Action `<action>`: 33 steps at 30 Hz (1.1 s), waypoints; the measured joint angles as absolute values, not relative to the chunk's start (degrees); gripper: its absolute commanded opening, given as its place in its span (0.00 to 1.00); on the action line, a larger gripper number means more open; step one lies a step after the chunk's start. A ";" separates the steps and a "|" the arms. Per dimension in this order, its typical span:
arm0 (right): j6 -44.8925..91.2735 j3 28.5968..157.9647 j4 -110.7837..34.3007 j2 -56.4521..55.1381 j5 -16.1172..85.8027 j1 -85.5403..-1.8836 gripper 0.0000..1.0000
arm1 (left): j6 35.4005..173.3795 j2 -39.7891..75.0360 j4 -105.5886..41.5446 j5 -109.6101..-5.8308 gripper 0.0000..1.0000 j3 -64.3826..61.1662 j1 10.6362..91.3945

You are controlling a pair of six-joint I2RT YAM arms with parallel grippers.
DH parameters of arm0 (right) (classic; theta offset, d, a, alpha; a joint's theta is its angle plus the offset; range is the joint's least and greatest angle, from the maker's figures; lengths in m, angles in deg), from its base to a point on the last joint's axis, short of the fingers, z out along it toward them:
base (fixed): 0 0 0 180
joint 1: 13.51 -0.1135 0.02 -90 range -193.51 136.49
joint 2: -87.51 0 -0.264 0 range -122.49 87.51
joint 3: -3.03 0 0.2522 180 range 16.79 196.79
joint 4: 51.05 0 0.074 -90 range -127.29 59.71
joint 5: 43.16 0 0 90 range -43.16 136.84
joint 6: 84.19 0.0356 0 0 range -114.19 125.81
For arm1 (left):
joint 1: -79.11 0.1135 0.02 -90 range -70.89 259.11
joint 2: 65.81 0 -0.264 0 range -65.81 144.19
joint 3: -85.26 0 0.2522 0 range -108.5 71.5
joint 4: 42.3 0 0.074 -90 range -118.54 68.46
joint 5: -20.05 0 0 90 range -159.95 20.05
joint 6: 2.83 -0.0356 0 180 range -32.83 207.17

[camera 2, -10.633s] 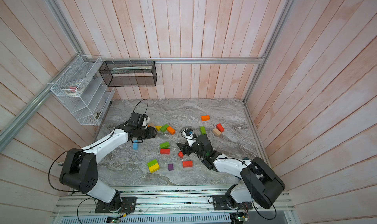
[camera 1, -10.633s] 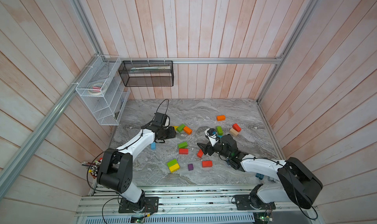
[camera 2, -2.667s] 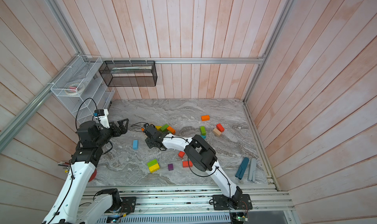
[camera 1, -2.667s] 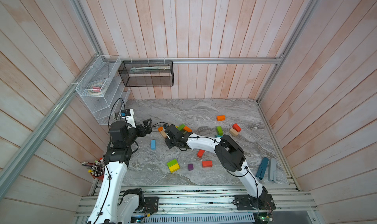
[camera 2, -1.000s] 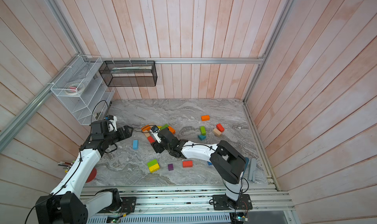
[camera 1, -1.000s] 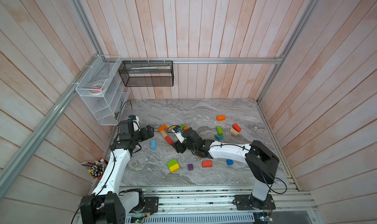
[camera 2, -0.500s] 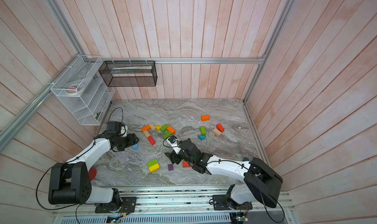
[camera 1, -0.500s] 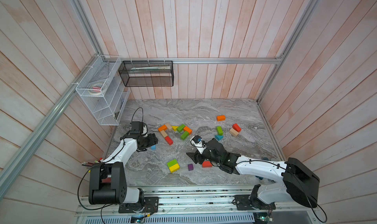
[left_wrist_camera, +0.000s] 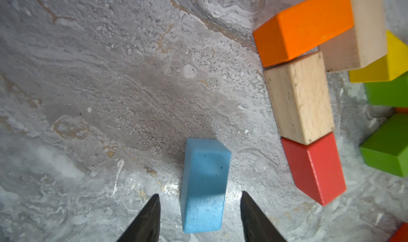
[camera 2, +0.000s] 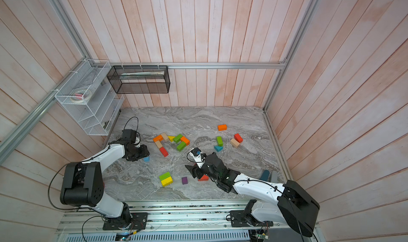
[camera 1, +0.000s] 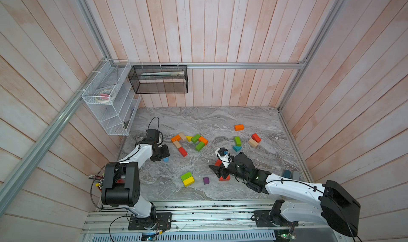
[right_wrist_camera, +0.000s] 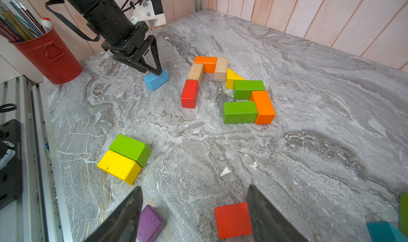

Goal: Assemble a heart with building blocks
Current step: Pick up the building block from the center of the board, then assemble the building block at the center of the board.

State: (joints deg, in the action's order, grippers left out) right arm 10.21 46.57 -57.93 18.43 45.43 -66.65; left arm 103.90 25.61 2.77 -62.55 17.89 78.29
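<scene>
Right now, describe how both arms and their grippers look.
Both the left arm and right arm have white shells, bulky black joint housings and thin black cables looped along them. The left gripper and right gripper are black, with tapered, pointed fingers; a white camera mount sits at each wrist.

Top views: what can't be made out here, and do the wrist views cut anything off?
Flat red wooden block: right gripper covers most of it in both top views.
Long dark-blue bar and grey bar: right arm hides all but their ends in top views.
Teal wooden block: cut off by the right wrist view's edge.
Light-blue wooden brick: left gripper hides most of it in top views.
</scene>
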 measured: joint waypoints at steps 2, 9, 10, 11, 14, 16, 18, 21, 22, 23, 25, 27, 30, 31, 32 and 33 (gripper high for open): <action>10.21 46.55 -57.93 18.67 45.43 -66.61 0.74 | 103.84 26.86 2.75 -62.97 0.54 17.43 78.19; 10.21 45.76 -58.11 19.72 45.45 -66.02 0.74 | 103.70 29.65 2.68 -63.88 0.40 17.17 76.59; 10.23 45.72 -58.11 19.72 45.45 -65.93 0.74 | 103.62 29.65 2.66 -64.08 0.39 17.17 76.41; 10.21 45.67 -58.11 19.72 45.45 -65.89 0.74 | 103.70 29.65 2.64 -64.28 0.34 17.15 76.31; 10.23 45.65 -58.26 19.72 45.43 -65.85 0.74 | 103.44 29.52 2.60 -64.69 0.28 16.95 76.04; 10.25 45.65 -58.33 19.72 45.41 -65.85 0.74 | 102.87 29.33 2.62 -65.46 0.26 16.73 75.50; 10.30 45.65 -58.35 19.72 45.34 -65.80 0.74 | 102.31 28.82 2.79 -66.22 0.25 16.62 74.29; 10.54 45.50 -58.44 19.98 45.21 -65.56 0.74 | 101.02 27.58 3.25 -67.36 0.24 16.10 71.61; 10.69 45.24 -58.63 20.37 45.21 -65.45 0.74 | 100.29 27.03 3.58 -67.58 0.24 15.75 70.49; 10.78 44.84 -58.76 20.92 45.21 -65.32 0.74 | 99.60 26.46 3.71 -67.64 0.24 15.42 69.46; 10.98 44.21 -58.74 22.10 45.17 -64.99 0.74 | 98.09 25.22 3.75 -67.64 0.23 14.99 67.72; 11.32 43.71 -58.74 23.35 44.95 -64.56 0.74 | 96.54 23.64 3.75 -67.43 0.23 14.81 66.08; 11.83 42.88 -59.14 25.47 44.10 -63.42 0.75 | 94.15 21.44 3.69 -66.97 0.23 14.79 63.50; 12.09 42.42 -59.22 26.38 43.77 -62.83 0.75 | 93.24 20.89 3.73 -66.84 0.23 14.68 62.43; 12.42 41.94 -59.51 27.22 43.51 -62.28 0.76 | 92.38 20.56 3.71 -66.68 0.23 14.55 61.44; 12.85 41.43 -59.60 28.05 43.16 -61.65 0.76 | 91.55 20.34 3.80 -66.46 0.23 14.33 60.48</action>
